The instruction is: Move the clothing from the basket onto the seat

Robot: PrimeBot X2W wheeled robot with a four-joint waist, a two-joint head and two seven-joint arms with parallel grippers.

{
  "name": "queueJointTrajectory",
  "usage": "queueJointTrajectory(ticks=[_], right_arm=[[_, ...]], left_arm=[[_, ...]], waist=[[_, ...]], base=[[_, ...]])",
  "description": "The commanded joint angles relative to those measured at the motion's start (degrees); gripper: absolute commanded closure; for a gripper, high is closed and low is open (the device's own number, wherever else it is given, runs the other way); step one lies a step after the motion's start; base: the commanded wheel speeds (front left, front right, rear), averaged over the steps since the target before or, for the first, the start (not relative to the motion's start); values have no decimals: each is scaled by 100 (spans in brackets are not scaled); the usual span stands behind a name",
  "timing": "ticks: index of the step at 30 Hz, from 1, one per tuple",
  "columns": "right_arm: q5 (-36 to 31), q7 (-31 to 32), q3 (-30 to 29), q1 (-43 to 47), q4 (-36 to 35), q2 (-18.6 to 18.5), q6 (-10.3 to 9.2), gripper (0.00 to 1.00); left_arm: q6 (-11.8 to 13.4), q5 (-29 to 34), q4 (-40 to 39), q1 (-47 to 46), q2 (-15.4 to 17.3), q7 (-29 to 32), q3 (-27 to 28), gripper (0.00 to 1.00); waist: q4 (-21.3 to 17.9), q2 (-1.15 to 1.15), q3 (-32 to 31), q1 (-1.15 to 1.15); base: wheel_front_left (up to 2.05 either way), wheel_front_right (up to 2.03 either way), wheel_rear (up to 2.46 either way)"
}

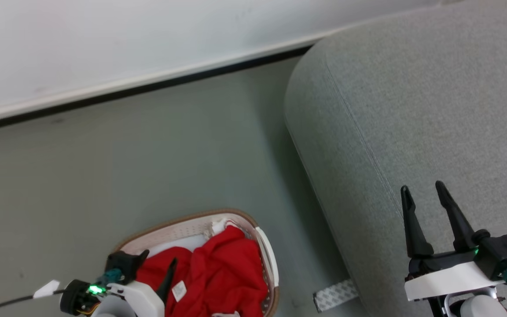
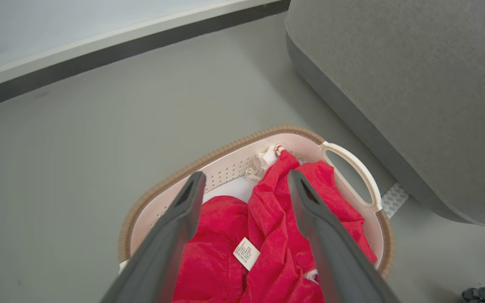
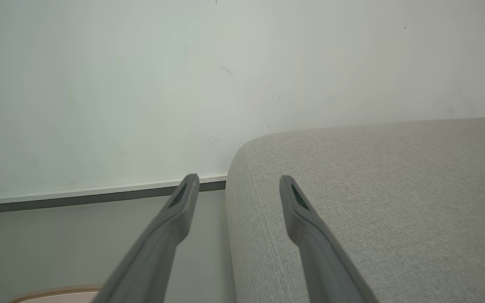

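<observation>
- The bright red soft clothing [image 2: 267, 219] with white trim lies heaped in the oval cream-white plastic basket [image 2: 225, 148] with the brown rim. The pile sits toward the handle side nearest the large light grey upholstered seat [image 1: 412, 110].
- The basket stands on the grey floor [image 1: 148, 154], just beside the seat's rounded corner. None of the red fabric is on the seat yet.
- The left hand [image 2: 246, 176] hangs over the basket with its fingers spread wide and nothing between them, pointing down at the pile.
- I cannot tell whether its tips touch the cloth.
- The step in hand looks like the first pick. The raised fold running between the two fingers is probably the best target, as it gives a thick bunch to pinch.
- The hand should go deep enough to gather fabric but stop short of the plain white sheet [image 2: 230, 191] beneath, which must stay behind.
- A straight lift should free trailing sleeves from the rim.
- The right hand [image 1: 422, 187] is level above the seat near its floor-side edge, its fingers parted and empty.
</observation>
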Motion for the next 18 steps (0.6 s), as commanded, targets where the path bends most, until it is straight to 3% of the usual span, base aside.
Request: queueJointTrajectory(ticks=[1, 18], right_arm=[[54, -12, -17, -83, -74, -7, -12, 0], [560, -12, -115, -409, -900, -5, -12, 0]], left_arm=[[3, -1, 203, -148, 89, 77, -142, 0], [3, -130, 1616, -1482, 663, 1106, -2239, 0]], waist=[[-160, 0, 267, -1], [-620, 0, 1854, -1]], base=[[0, 0, 0], [0, 0, 0]])
